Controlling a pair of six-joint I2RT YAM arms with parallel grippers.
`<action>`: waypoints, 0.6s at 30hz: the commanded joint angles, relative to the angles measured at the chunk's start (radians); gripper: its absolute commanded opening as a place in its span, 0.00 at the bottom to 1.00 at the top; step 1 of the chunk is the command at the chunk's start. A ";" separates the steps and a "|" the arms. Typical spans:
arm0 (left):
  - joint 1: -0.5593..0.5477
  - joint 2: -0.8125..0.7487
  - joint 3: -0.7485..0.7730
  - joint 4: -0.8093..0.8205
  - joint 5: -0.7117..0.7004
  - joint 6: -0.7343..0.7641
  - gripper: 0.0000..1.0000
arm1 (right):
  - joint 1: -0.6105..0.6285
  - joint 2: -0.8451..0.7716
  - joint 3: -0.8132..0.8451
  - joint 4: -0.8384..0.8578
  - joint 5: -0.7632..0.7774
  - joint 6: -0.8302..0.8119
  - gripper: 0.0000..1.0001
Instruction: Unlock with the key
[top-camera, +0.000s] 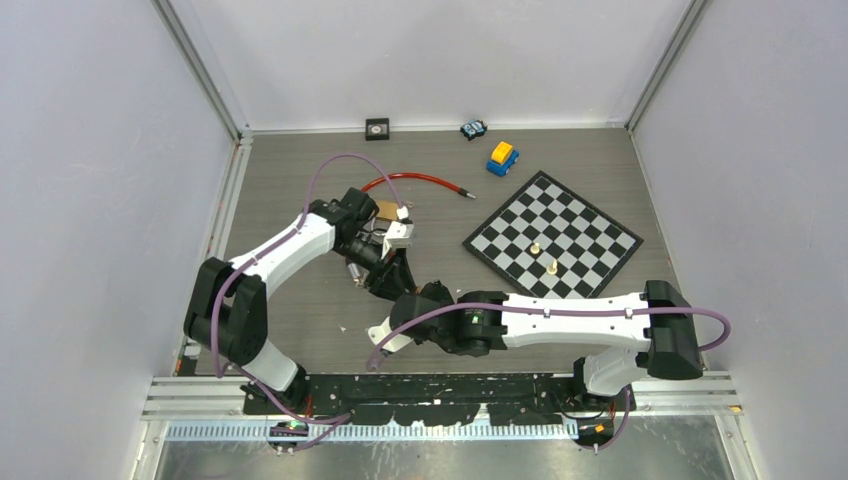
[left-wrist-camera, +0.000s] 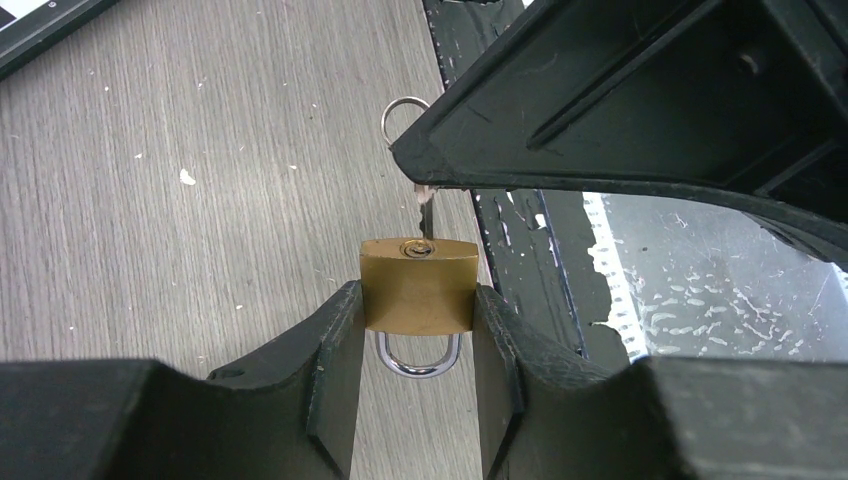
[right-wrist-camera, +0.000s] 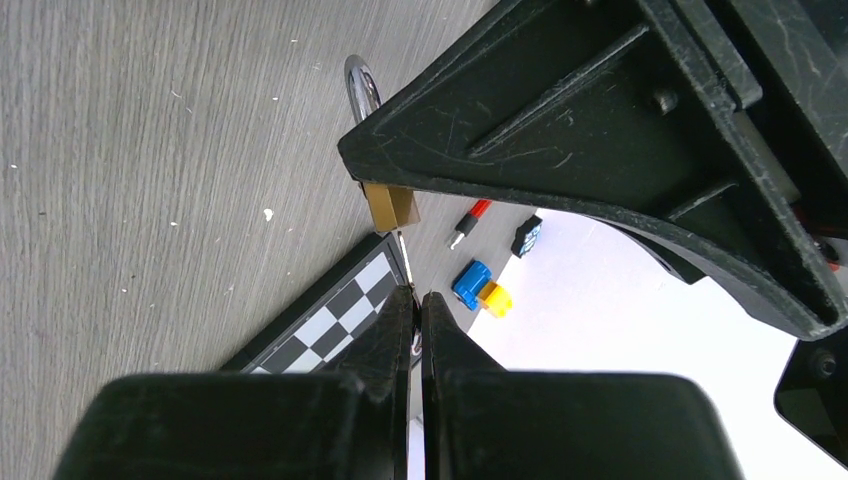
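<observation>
The brass padlock is held above the table, a little left of the middle of the workspace in the top view, where the two arms meet. The left gripper is clamped on it: its two black fingers press on the narrow sides of the lock body. In the left wrist view the keyhole faces 12 o'clock and the steel shackle sticks out at 6 o'clock, between the fingers. The key comes down from 12 o'clock and its tip is at the keyhole – how deep it sits I cannot tell. The right gripper is closed on the key, with its fingertips pressed almost together. Only the thin blade shows beyond them, running toward the lock. A key ring sticks out beside this gripper, at about 11 o'clock from the lock in the left wrist view. Further out on the table, in the top view, a chessboard lies turned like a diamond at about 2 o'clock from the grippers, well apart from them. Two pale chess pieces stand on it near its lower-left side. A blue and yellow toy car is at 1 o'clock, near the far wall, and a smaller dark toy car is just behind it. A red cable curves at 12 o'clock, close to the left arm – and a small black square object rests against the far wall.
</observation>
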 joint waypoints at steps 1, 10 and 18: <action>0.008 -0.017 0.015 0.002 0.061 -0.004 0.00 | 0.007 0.007 0.018 0.003 0.037 -0.006 0.01; 0.008 -0.026 0.010 0.006 0.063 -0.004 0.00 | 0.007 0.021 0.028 0.002 0.038 0.003 0.01; 0.008 -0.024 0.008 0.007 0.065 -0.005 0.00 | 0.007 0.027 0.052 -0.015 0.021 0.024 0.01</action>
